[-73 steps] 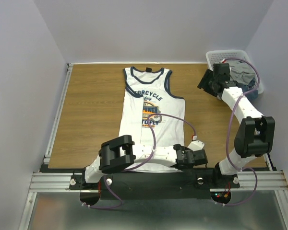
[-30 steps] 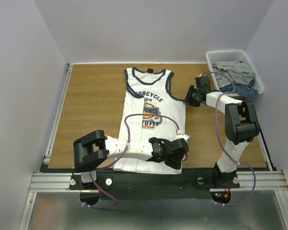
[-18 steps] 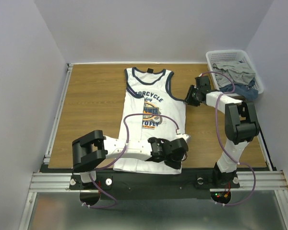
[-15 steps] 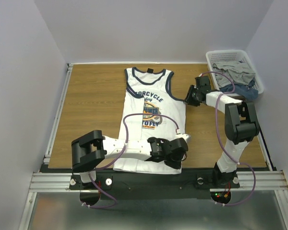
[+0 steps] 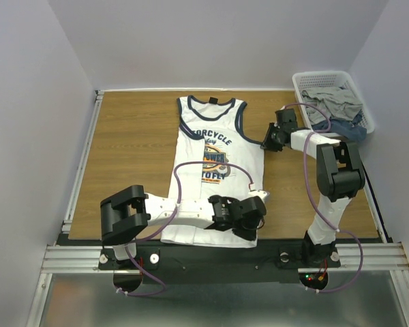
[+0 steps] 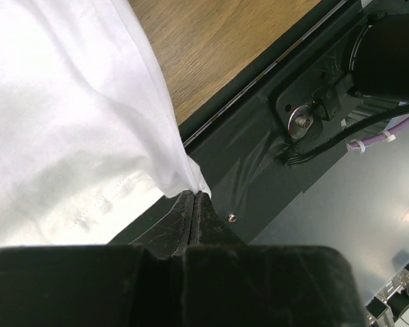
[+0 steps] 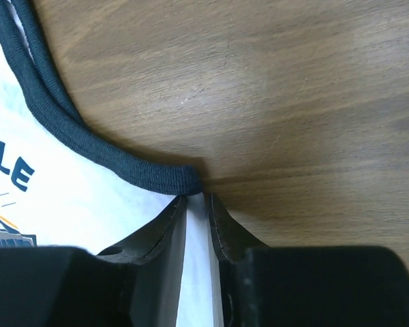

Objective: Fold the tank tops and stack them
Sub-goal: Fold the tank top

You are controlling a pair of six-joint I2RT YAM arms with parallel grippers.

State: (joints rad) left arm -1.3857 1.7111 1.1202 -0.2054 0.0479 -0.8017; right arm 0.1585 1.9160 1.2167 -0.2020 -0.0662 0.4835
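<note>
From above, my left arm (image 5: 184,212) lies across the tank top (image 5: 215,146) just above its lower hem. In my right wrist view the picture's edge cuts the chest print (image 7: 17,174); I read only its last letters. The clothes (image 5: 335,103) in the basket (image 5: 301,80) are grey and blue.

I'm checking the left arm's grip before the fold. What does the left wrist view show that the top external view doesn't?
Only the left wrist: the left gripper pinched shut on the hem corner of the tank top. Only the top external: the chest print, the right gripper at the armhole, the basket of clothes. Both: the white cloth lying on the wooden table.
</note>
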